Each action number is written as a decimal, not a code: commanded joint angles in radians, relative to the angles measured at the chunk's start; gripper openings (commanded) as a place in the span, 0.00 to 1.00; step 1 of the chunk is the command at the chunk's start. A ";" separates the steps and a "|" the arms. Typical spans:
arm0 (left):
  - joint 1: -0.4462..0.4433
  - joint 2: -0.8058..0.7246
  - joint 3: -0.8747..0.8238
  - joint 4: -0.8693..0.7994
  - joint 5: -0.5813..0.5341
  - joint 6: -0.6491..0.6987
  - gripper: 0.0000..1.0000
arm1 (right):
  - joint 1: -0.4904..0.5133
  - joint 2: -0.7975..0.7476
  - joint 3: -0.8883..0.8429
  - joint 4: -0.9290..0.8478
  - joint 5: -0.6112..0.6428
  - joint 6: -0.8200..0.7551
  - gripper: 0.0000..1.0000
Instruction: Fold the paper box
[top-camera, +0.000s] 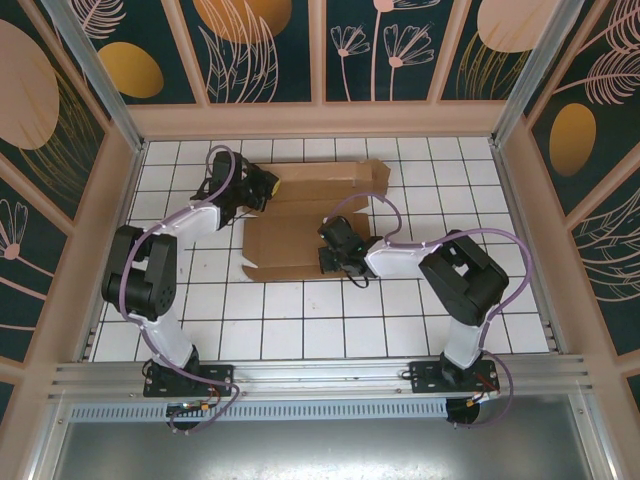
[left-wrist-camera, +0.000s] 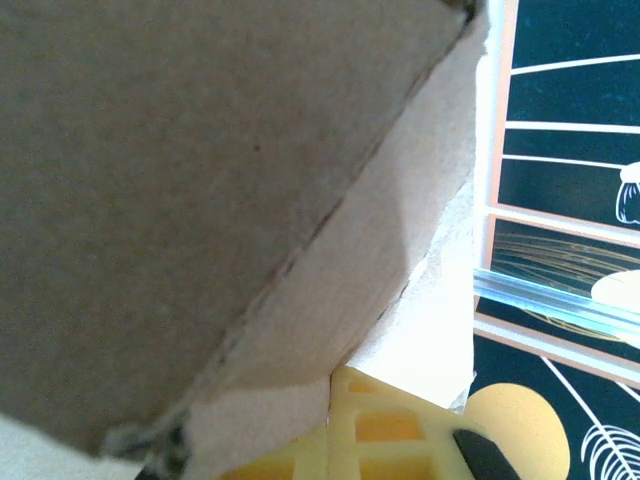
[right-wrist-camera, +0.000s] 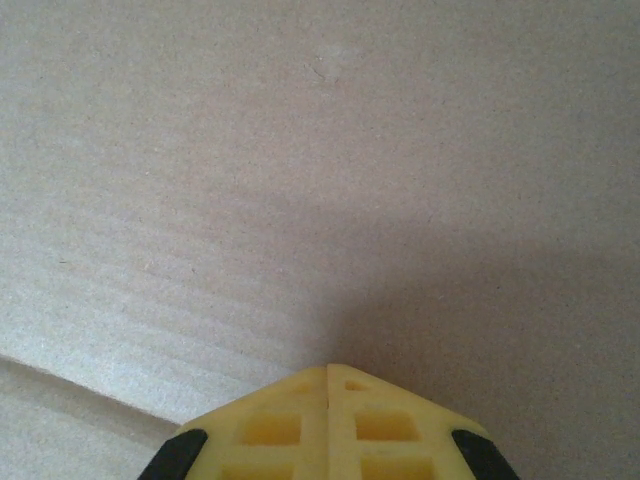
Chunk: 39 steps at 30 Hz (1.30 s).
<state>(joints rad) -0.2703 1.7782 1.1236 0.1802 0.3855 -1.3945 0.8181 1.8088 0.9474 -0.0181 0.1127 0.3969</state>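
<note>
Currently the paper box (top-camera: 300, 235) is lying as a partly opened blank on the white-tiled table (top-camera: 430, 322), toward the back and slightly left of centre. One long panel is rising along its far side and a flatter panel is spreading toward the arms. The right gripper (right-wrist-camera: 328, 385) is sitting low on that flatter panel with its yellow fingertips (right-wrist-camera: 270, 425) drawn together, seam closed and nothing between them, so it appears to be acting as a hold-down. The left gripper (top-camera: 270, 186) is working at the left end of the far panel; its jaws are together, though cardboard is covering part of the tips. Judgement: the step in hand is turning up the left-end flap. Doing it well is calling for the right tips to bear down close to the crease while the left swings the flap slowly about its score line, so the blank is neither sliding nor buckling. The overhead view is giving the layout of both arms and the whole blank. The left wrist view is adding a raised flap edge crossing diagonally, with the patterned wall (left-wrist-camera: 570, 120) beyond. The right wrist view is showing the closed seam over plain board.
</note>
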 joint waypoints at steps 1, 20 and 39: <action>-0.001 -0.008 -0.043 -0.034 -0.007 0.015 0.00 | 0.003 -0.007 0.007 -0.125 0.022 0.002 0.00; 0.000 0.005 -0.039 -0.036 0.009 0.002 0.00 | -0.263 -0.257 0.293 -0.278 -0.177 -0.096 0.39; 0.002 -0.025 0.011 -0.051 0.040 -0.028 0.00 | -0.448 -0.004 0.511 -0.236 -0.358 0.062 0.64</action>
<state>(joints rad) -0.2710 1.7702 1.1130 0.1867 0.4126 -1.4075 0.3824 1.7844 1.4204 -0.2771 -0.2005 0.4294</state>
